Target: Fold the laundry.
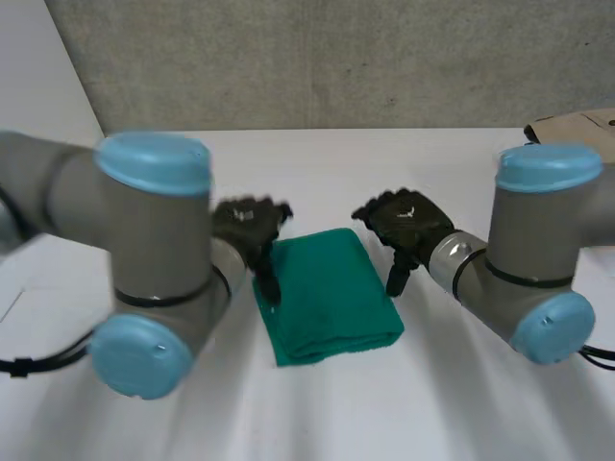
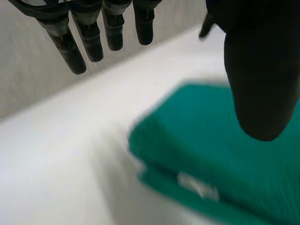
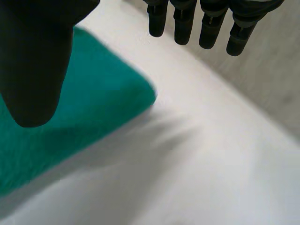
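My left hand point(image 1: 248, 223) is open. In its wrist view the fingers point(image 2: 89, 40) hang straight over bare table and the thumb point(image 2: 262, 70) sits above the cloth, gripping nothing. In the head view one black digit reaches down to the cloth's left edge, but I cannot tell whether it actually touches. My right hand point(image 1: 408, 223) is open too, fingers straight and thumb spread, holding nothing. It hangs just beside the cloth's far right corner, with one digit pointing down at the white table point(image 1: 461, 384) just off the right edge.

The green cloth point(image 1: 332, 293) lies between the two hands in the middle of the table. It is already folded into a thick rectangle with layered edges. Its long axis runs from the far side toward me, and the near end slants a little to my right.

So the cloth is inboard of both hands, and the left is the nearer one. I judge that any further fold or smoothing would start from that left edge, with the right hand needing to move inward first.
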`<move>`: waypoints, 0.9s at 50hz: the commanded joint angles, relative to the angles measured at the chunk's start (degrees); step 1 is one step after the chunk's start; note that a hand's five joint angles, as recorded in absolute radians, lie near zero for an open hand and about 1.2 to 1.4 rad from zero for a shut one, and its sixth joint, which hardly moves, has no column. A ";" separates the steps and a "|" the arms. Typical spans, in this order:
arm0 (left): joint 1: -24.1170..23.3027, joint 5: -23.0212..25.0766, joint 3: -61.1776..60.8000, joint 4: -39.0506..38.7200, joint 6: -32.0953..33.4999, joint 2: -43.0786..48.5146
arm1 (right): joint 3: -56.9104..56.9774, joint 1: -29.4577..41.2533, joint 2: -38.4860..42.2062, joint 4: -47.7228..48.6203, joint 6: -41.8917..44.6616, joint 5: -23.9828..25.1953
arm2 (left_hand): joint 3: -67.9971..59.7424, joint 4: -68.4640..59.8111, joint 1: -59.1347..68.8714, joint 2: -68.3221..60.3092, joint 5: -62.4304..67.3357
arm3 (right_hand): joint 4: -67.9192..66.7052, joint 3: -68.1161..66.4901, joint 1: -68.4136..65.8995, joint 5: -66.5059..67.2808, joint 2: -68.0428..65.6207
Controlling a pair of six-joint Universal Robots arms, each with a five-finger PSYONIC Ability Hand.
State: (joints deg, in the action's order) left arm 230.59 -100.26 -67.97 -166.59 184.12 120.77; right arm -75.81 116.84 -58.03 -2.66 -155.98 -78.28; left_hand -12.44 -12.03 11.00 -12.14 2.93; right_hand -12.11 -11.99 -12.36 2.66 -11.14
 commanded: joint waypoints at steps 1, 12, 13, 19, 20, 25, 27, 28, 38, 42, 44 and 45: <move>3.63 14.17 -2.69 -3.57 0.98 -12.38 | -19.61 4.97 -12.01 18.55 5.33 -0.03 | 2.44 2.03 -1.00 2.14 -2.93 | 2.11 1.99 2.36 -2.66 1.14; 6.71 44.87 -3.40 4.42 -0.43 -16.44 | -32.91 8.58 -7.55 32.10 6.13 -0.91 | 2.44 2.03 -1.00 2.14 -2.93 | 2.11 1.99 2.36 -2.66 1.14; 6.63 44.98 -3.48 4.60 -0.34 -16.53 | -32.65 8.58 -7.02 32.54 6.13 -1.00 | 2.44 2.03 -1.00 2.14 -2.93 | 2.11 1.99 2.36 -2.66 1.14; 4.96 43.22 -4.01 4.52 0.45 -16.53 | -30.80 8.23 -2.54 36.41 6.21 -0.56 | 2.44 2.03 -1.00 2.14 -2.93 | 1.44 1.32 1.69 -1.98 0.46; 4.87 42.87 -4.10 4.43 0.54 -16.53 | -30.62 8.23 -2.09 36.59 6.30 -0.39 | 2.44 2.03 -1.00 2.14 -2.93 | 1.44 1.32 1.69 -1.98 0.46; 4.16 41.55 -4.54 3.99 0.72 -16.79 | -28.96 7.96 0.46 37.73 6.39 -0.21 | 2.44 2.03 -1.00 2.14 -2.93 | 1.44 1.32 1.69 -1.98 0.46; 3.90 41.29 -4.80 3.81 0.72 -16.79 | -27.99 7.88 1.34 38.00 6.39 -0.38 | 2.44 2.03 -1.00 2.14 -2.93 | 0.94 0.82 1.19 -1.48 -0.04; 3.99 41.29 -4.80 3.73 0.72 -16.79 | -27.81 7.79 1.60 38.17 6.39 -0.56 | 2.44 2.03 -1.00 2.14 -2.93 | 0.93 0.81 1.19 -1.48 -0.04; 4.87 41.11 -5.15 3.37 0.54 -16.97 | -25.00 7.79 2.57 38.79 6.13 -0.30 | 2.44 2.03 -1.00 2.14 -2.93 | -5.95 -6.07 -5.70 5.41 -6.92; 5.22 40.76 -5.15 3.20 0.45 -17.23 | -23.51 7.79 3.10 38.88 6.13 -0.21 | 2.44 2.03 -1.00 2.14 -2.93 | -17.36 -17.48 -17.11 16.82 -18.34; 5.48 40.67 -5.15 3.02 0.45 -17.41 | -22.54 7.79 3.45 38.88 6.13 0.05 | 2.44 2.03 -1.00 2.14 -2.93 | -30.95 -31.07 -30.70 30.41 -31.92; 5.66 40.58 -5.15 3.02 0.45 -17.58 | -21.67 7.79 3.88 38.88 6.13 0.32 | 2.44 2.03 -1.00 2.14 -2.93 | -47.68 -47.80 -47.43 47.14 -48.65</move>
State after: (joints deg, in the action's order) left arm 235.55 -59.33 -73.13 -163.33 184.63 103.69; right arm -100.00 124.57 -55.11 36.18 -149.82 -78.53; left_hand -12.44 -12.03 11.00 -12.14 2.93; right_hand -27.21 -27.32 -28.18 16.70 -27.97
